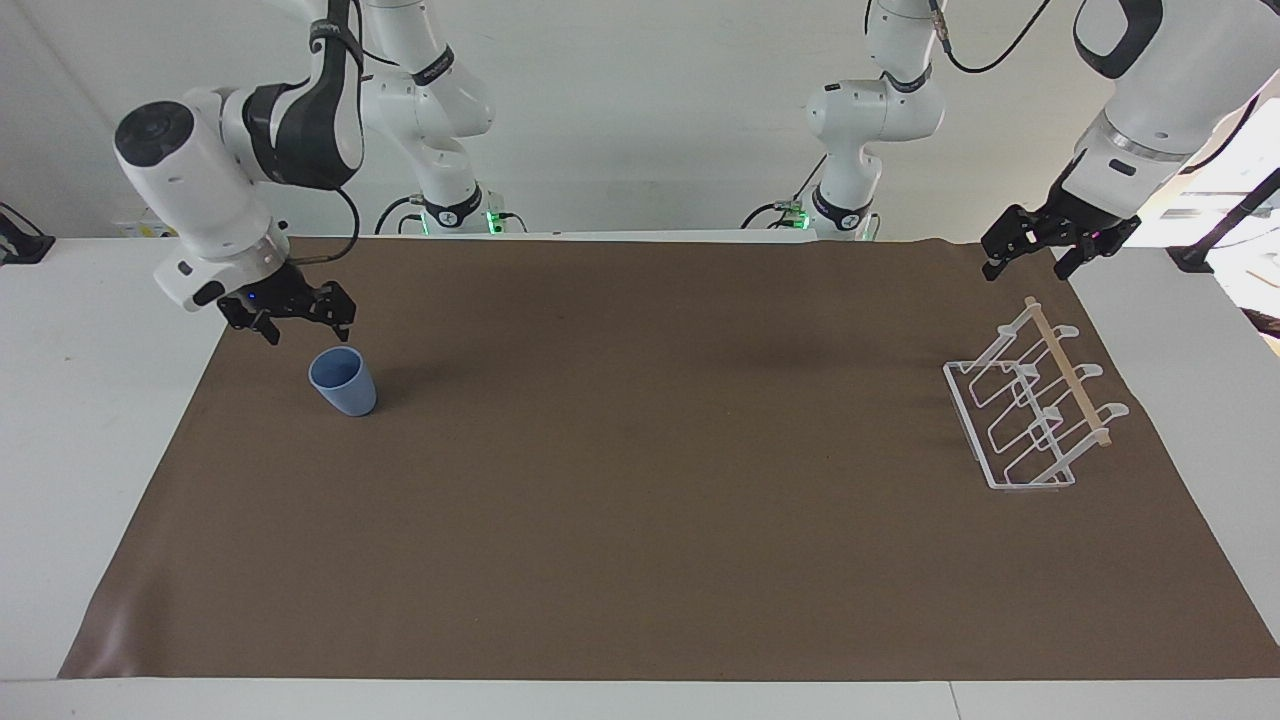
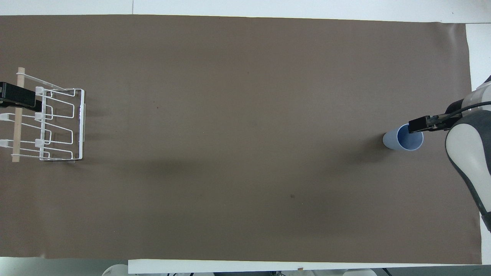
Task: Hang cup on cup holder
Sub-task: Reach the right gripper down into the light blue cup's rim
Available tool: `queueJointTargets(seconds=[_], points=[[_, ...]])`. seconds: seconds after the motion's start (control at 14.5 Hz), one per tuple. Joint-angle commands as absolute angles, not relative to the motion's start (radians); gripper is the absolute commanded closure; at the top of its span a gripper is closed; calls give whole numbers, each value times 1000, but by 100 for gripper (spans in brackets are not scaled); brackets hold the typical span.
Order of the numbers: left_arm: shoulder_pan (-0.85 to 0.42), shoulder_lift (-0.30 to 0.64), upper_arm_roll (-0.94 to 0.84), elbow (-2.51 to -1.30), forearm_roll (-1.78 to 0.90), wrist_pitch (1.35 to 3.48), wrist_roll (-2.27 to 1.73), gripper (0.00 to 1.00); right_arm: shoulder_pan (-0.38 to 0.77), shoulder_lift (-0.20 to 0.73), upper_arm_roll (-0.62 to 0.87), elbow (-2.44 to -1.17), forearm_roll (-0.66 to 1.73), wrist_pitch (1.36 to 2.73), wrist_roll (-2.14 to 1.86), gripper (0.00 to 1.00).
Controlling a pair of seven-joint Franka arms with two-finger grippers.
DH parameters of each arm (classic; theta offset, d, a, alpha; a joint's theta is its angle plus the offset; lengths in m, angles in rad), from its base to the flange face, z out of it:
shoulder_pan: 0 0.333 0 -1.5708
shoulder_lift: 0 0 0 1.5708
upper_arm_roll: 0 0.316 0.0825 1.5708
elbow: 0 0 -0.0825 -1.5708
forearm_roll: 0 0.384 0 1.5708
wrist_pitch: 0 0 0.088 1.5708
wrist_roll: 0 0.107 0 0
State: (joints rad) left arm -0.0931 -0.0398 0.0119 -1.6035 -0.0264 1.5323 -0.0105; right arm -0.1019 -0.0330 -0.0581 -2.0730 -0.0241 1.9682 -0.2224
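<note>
The light-blue cup [image 1: 343, 381] stands upright, mouth up, on the brown mat near the right arm's end of the table. My right gripper [image 1: 308, 328] hangs open well above the cup's rim, not touching it. In the overhead view one of its fingers [image 2: 420, 125] overlaps the cup [image 2: 401, 138]. The white wire cup holder [image 1: 1048, 415] with its wooden rod [image 1: 1068, 375] sits at the left arm's end. My left gripper [image 1: 1025, 266] waits open in the air over the holder's end. Only one of its fingers [image 2: 17, 99] shows from above, over the cup holder [image 2: 81, 122].
A brown mat [image 1: 640, 480] covers most of the white table [image 1: 100, 400]. Between the cup and the holder the mat is bare. The arms' bases [image 1: 450, 200] stand at the robots' edge of the table.
</note>
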Motion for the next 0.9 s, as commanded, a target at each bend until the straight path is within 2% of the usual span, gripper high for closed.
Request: queueJointTargets(seconds=[0.0,0.55,0.69,0.76,0.83], points=[[-101,-43,21,-1605,-28,1520,-15,0,-147,-12,-52,-2091,0,1990,-296,0],[-101,-43,21,-1606,-28,1520,-15,0,-169,61,-52,-2137,2,2132,-319,1],[-101,-43,21,-1606,-28,1520,-15,0,-172,66,-52,-2158,2,2152,-324,8],[-101,-43,21,-1606,-28,1520,-15,0,-170,66,-52,-2167,2,2166,-321,19],[-101,-43,21,-1606,-28,1520,-15,0,-169,66,-52,-2171,2,2166,-321,41]])
